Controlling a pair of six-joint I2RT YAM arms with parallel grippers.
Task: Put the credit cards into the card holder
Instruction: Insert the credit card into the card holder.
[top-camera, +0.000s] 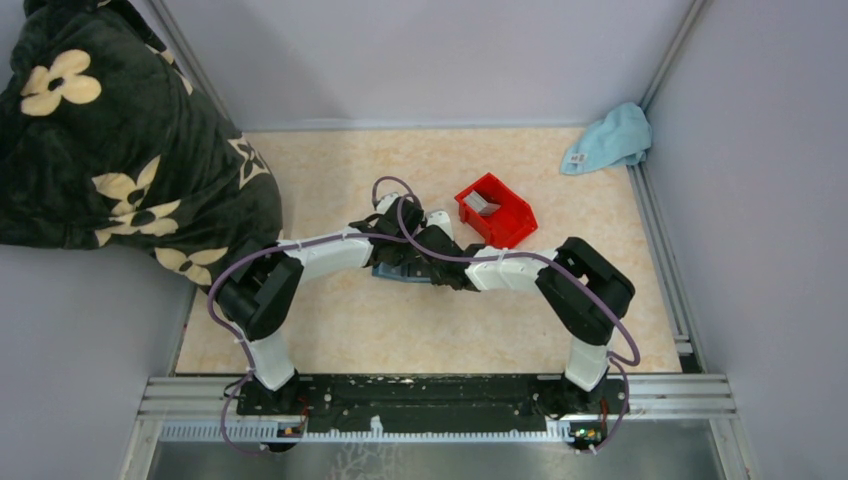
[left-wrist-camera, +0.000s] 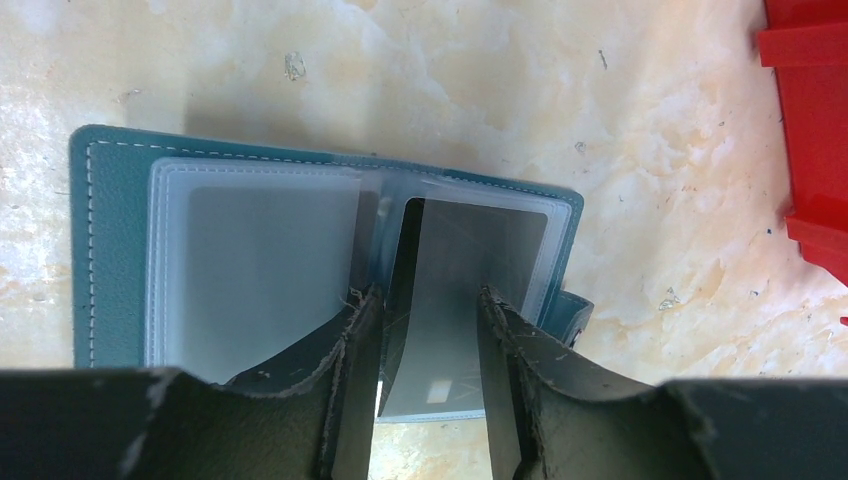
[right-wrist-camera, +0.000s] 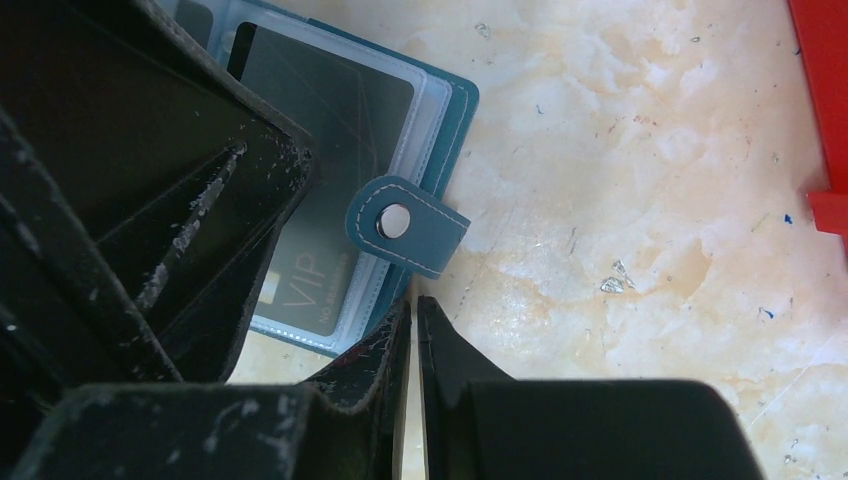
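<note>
While the wallet lay open and flat near the middle of the surface, with the red bin just beside it toward the far right corner, a dark card sat in the right-hand clear pocket, looking all but fully in. The left gripper stood half wide above that card, its fingers hiding only part of one long edge, so it seemed to press or hover rather than pinch; contact could not be told. The right gripper was closed to a slit and empty, its tips just beside the snap tab. The step looked like seating the card, and it called for a short, flat push along the pocket, with the wallet pinned so it could not skid on the smooth surface. Lifting the left fingers straight up seemed wise, since a sideways drag could tug the soft pocket or draw the card out. Another grey card lay in the bin; whether the left-hand pocket held one could not be told.
</note>
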